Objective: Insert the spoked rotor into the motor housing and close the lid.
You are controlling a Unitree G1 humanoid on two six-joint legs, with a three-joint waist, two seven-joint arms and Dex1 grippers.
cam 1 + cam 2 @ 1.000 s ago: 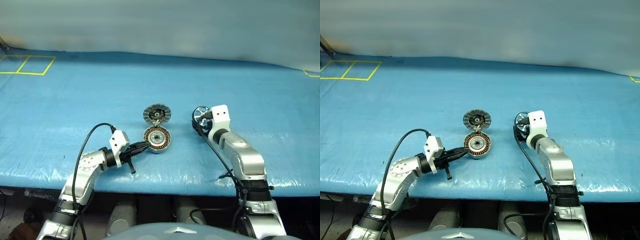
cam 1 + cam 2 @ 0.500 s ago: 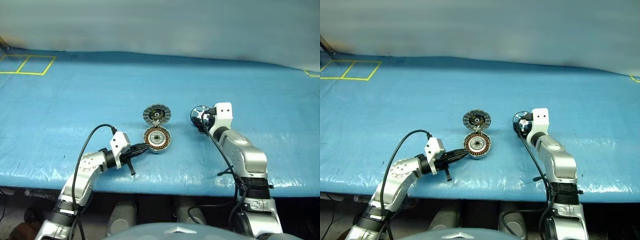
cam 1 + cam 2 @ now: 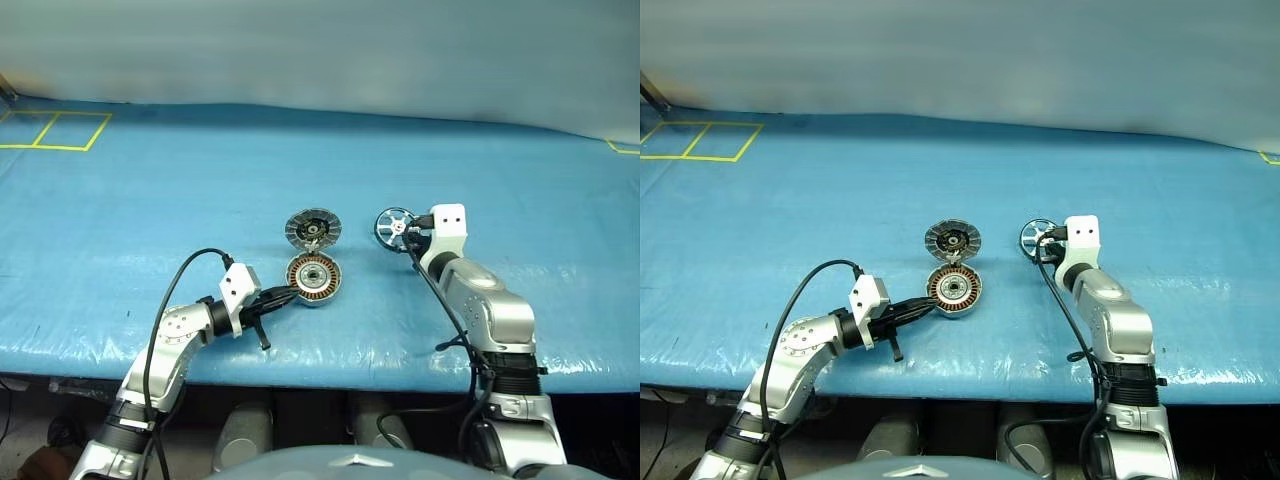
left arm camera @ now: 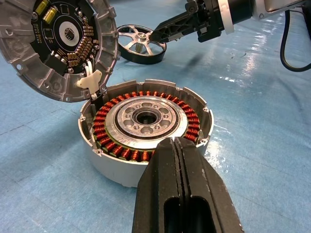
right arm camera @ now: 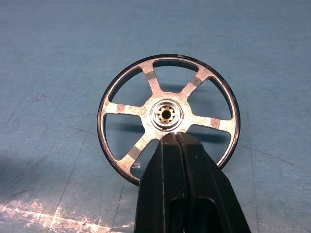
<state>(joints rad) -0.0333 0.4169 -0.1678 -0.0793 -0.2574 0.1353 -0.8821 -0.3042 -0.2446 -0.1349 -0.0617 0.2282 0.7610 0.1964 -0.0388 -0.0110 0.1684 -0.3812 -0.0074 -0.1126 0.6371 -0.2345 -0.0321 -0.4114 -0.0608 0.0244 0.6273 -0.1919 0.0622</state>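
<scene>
The right gripper [image 5: 176,138] has just snapped together and is empty over the spoked rotor [image 5: 167,114], which is lying flat beside the open motor housing [image 4: 146,128]. The left gripper [image 4: 176,145] is staying pressed together at the housing's near edge, hiding part of that wall.

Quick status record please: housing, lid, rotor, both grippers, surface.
housing: short round silver-grey metal motor housing, copper windings exposed, no rotor inside
lid: round grey finned lid, hinged open, tilted up behind the housing
rotor: flat silver six-spoke rotor on the mat, right of the housing
left gripper: fingers shut, tip at the housing's near rim
right gripper: fingers shut, tip over the rotor near its hub
surface: blue mat
</scene>
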